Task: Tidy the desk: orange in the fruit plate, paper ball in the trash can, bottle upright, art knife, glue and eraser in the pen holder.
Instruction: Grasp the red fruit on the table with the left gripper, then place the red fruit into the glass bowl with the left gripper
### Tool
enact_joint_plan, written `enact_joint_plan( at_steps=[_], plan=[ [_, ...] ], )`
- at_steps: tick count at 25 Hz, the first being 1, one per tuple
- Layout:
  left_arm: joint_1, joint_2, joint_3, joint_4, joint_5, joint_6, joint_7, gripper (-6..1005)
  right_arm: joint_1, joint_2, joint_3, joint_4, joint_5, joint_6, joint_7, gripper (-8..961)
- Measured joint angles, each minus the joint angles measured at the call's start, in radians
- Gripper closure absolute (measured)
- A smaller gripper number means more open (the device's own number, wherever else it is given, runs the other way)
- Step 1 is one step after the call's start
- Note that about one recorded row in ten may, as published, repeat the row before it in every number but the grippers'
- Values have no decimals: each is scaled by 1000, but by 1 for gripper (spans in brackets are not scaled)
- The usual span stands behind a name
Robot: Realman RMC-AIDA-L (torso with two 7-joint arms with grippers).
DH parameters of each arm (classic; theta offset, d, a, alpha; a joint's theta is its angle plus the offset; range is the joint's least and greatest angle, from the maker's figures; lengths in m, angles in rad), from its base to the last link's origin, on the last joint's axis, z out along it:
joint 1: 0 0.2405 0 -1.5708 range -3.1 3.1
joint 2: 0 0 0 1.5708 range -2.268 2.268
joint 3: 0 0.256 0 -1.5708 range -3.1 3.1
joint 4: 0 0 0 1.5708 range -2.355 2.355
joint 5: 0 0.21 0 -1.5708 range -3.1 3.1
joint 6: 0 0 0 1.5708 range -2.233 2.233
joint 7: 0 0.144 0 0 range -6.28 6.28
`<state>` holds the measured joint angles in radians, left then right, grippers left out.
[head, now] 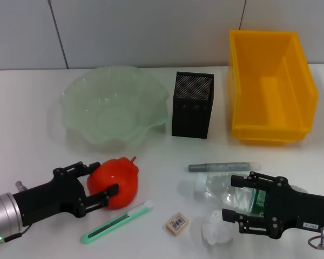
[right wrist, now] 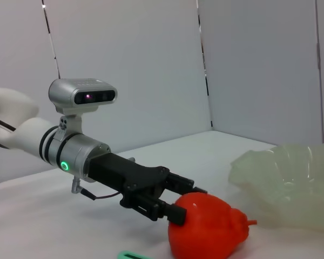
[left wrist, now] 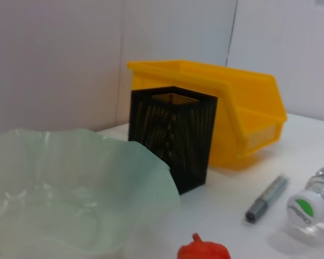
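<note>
Nearest to the head camera lie the small things: the eraser (head: 177, 223), the white paper ball (head: 214, 226) just at its 3 o'clock, and the green art knife (head: 116, 222) at its 9 o'clock, lying slanted on the white desk (head: 21, 124).

At 8 o'clock of the desk, the left gripper (head: 103, 181) has its two black fingers closing around the orange (head: 116, 181), one finger on the far side and one on the near side. The orange rests on the desk, at 6 o'clock from the fruit plate (head: 75, 116) and apart from it. The right wrist view shows the same scene from the side: fingers (right wrist: 179, 213) around the orange (right wrist: 208, 226), with the plate (right wrist: 291, 183) behind.

At 4 o'clock, the right gripper (head: 236, 198) stands with jaws spread on both sides of the bottle (head: 227, 190), which lies on its side with the cap pointing to 9 o'clock. I cannot tell if the fingers touch it.

A grey glue stick lies just beyond the bottle. The black pen holder (head: 193, 105) stands at 12 o'clock, between the fruit plate and the yellow trash can (head: 308, 86).
</note>
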<state>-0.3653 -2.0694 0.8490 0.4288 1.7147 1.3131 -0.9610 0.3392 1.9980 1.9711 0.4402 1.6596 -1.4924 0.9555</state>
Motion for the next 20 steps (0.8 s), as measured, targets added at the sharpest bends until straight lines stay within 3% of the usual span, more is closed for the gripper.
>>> enact_joint_plan(
  at_steps=[3,14,20],
  plan=[
    [-3,3,38,1,0,-14,0,252,4,0,0,0,0,0,1,171],
    [6,3,36,9,1,27,4,547,1,-1,1,14,0,0,8,171],
    [19,8,17,45,-3,119,-4,705,-6,0,2,14,0,-1,8,172]
  ],
)
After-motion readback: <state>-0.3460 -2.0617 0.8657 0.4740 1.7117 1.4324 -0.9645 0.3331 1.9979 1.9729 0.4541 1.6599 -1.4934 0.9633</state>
